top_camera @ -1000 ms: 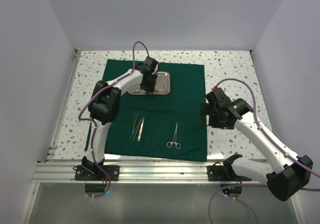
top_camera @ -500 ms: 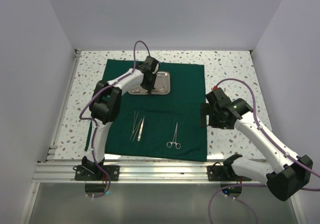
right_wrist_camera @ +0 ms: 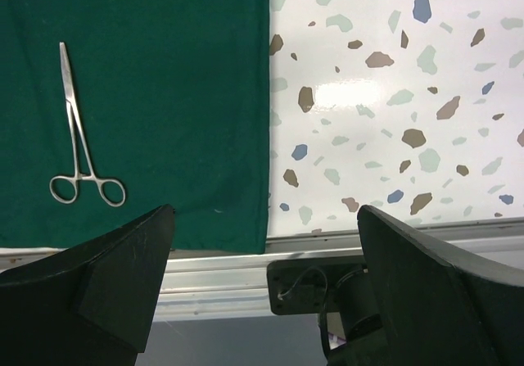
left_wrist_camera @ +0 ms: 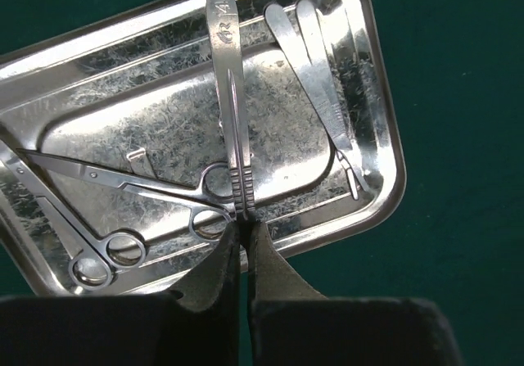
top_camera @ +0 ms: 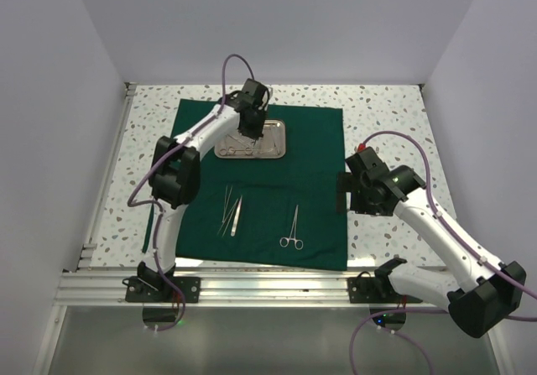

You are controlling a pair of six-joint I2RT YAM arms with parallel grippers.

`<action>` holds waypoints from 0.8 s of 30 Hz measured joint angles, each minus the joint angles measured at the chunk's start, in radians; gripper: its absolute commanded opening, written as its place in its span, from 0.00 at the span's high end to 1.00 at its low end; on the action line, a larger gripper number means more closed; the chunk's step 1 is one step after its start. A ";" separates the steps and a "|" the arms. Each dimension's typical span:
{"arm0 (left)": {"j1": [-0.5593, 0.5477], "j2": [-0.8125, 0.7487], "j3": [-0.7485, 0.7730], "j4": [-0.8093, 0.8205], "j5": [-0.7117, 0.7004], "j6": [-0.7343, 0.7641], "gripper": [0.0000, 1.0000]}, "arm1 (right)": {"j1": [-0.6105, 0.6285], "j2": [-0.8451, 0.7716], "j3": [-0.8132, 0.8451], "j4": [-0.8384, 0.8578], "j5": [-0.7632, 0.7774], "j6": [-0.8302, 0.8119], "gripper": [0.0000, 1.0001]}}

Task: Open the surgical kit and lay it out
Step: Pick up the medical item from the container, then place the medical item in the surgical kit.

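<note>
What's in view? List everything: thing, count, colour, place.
table: one, white speckled, under everything
cloth: one, dark green, spread on table
tray: one, shiny steel, on cloth's far part
ring-handled instruments: two, silver, in tray
flat handles: two, silver, in tray
scalpel handle: one, silver, over tray, end pinched
slim instruments: small group, silver, cloth's near left
forceps: one, silver, cloth's near middle
left gripper: one, black, shut on scalpel handle
right gripper: one, black, open, over cloth's right edge
</note>
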 measured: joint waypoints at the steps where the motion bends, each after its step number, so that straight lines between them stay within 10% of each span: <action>1: 0.000 -0.008 0.013 -0.006 0.000 0.000 1.00 | 0.000 -0.003 0.000 0.001 0.000 0.000 0.02; 7: -0.002 -0.143 -0.046 -0.014 -0.013 -0.001 1.00 | 0.000 -0.023 0.000 0.002 0.000 0.000 0.02; 24: -0.002 -0.867 -0.933 -0.021 -0.221 -0.098 1.00 | 0.000 -0.011 -0.001 0.016 -0.024 -0.012 0.02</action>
